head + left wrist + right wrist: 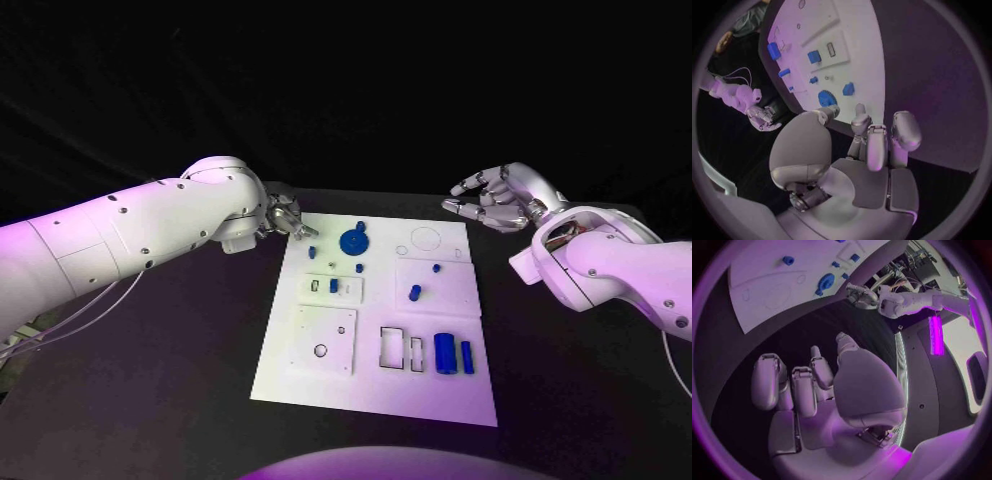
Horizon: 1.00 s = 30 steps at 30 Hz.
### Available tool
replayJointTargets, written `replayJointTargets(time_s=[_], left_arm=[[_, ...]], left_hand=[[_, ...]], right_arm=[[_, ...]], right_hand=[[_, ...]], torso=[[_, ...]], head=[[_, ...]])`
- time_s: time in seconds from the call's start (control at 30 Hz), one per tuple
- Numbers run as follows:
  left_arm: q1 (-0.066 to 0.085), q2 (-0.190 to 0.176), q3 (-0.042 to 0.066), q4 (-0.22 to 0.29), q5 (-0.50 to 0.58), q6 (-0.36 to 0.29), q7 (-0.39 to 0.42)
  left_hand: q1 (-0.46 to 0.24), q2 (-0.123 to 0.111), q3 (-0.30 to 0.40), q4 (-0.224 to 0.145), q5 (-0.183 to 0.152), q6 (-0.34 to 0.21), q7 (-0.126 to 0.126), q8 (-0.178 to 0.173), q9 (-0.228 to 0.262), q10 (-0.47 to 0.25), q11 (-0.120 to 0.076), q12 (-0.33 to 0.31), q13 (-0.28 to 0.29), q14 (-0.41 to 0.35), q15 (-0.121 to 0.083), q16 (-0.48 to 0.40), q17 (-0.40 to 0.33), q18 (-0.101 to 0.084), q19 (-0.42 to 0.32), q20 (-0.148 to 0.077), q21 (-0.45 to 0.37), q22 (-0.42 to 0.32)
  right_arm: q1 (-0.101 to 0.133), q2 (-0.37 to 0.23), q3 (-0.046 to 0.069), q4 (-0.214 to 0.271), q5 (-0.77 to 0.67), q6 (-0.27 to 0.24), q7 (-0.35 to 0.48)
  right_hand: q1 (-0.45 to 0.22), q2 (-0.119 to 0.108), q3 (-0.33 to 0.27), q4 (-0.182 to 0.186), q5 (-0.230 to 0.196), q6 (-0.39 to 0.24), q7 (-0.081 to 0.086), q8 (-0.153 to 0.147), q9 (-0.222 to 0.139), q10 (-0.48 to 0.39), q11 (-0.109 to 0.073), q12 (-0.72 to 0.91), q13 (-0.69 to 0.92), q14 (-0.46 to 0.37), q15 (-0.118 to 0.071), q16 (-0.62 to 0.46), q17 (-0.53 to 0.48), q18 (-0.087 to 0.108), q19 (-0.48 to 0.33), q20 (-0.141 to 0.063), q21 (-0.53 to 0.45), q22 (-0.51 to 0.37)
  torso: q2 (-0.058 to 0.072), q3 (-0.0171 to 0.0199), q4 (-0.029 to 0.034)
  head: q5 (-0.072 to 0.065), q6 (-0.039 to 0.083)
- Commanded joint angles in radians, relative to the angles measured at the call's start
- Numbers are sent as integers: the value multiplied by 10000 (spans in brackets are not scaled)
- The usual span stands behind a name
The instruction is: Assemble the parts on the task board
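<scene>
The white task board [378, 390] lies in the middle of the dark surface [159, 380], with bare room along both long edges. The left robot hand [283, 218] sits at the board's far left corner, fingers loosely apart and holding nothing, its fingertips [859, 112] just beside the edge near a round blue part [353, 242]. The right robot hand [495, 197] hovers off the far right corner, apart from the board, fingers spread and seemingly empty. Two upright blue parts [454, 354] stand near the near right edge.
</scene>
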Motion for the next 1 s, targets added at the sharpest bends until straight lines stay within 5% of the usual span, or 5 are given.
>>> replayJointTargets(time_s=[0.03,0.43,1.0], left_arm=[[20,173,-15,-232,-119,724,114],[19,514,-143,-580,-31,998,130],[18,556,-166,-482,51,1206,125]], left_hand=[[49,65,-90,-17,-19,14,37,-38,-21,-86,-10,-38,-8,703,79,-42,1501,-77,-43,28,-61,-6],[-387,317,-582,4,-33,160,19,-120,-89,-54,-11,14,48,705,83,-29,1527,-80,-37,49,-39,45],[-230,571,-630,-43,13,367,-71,-30,-50,12,-92,72,125,712,22,-19,1546,-87,-13,9,-11,105]], right_arm=[[-8,24,1,-6,-67,47,7],[-14,57,1,-23,-66,49,15],[-18,83,1,-57,-66,67,4]], right_hand=[[-97,-5,-54,9,31,-53,-12,40,-15,-70,-14,-24,-2,669,-35,-45,1024,190,-67,20,-61,787],[-104,8,-51,3,43,-57,-12,48,-16,-77,-14,-32,-13,667,-35,-50,1017,192,-73,21,-76,780],[-104,17,-47,0,54,-57,-13,55,-16,-58,-15,-12,9,669,-36,-48,1025,190,-65,21,-67,787]], torso=[[-5,2,9],[-12,6,5],[-19,24,6]], head=[[11,-25],[1,-79],[25,-136]])
